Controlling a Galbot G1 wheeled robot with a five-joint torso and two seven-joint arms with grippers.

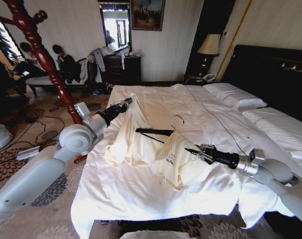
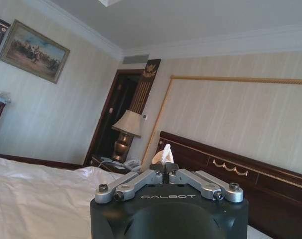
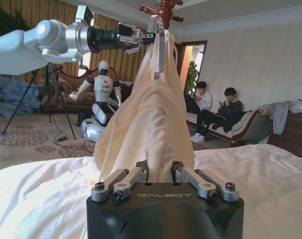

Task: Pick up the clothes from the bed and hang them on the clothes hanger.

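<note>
Both grippers pinched the cream shirt, lifted over the bed: left gripper near the bed's left edge, right gripper mid-bed beside the black hanger.

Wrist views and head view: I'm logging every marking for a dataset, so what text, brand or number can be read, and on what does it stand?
"GALBOT": on the black body of the left gripper, in the left wrist view.
"GALBOT": on the black body of the right gripper, in the right wrist view.
Small dark print on the clothes, in the head view: too small to read.
No other readable text.
</note>
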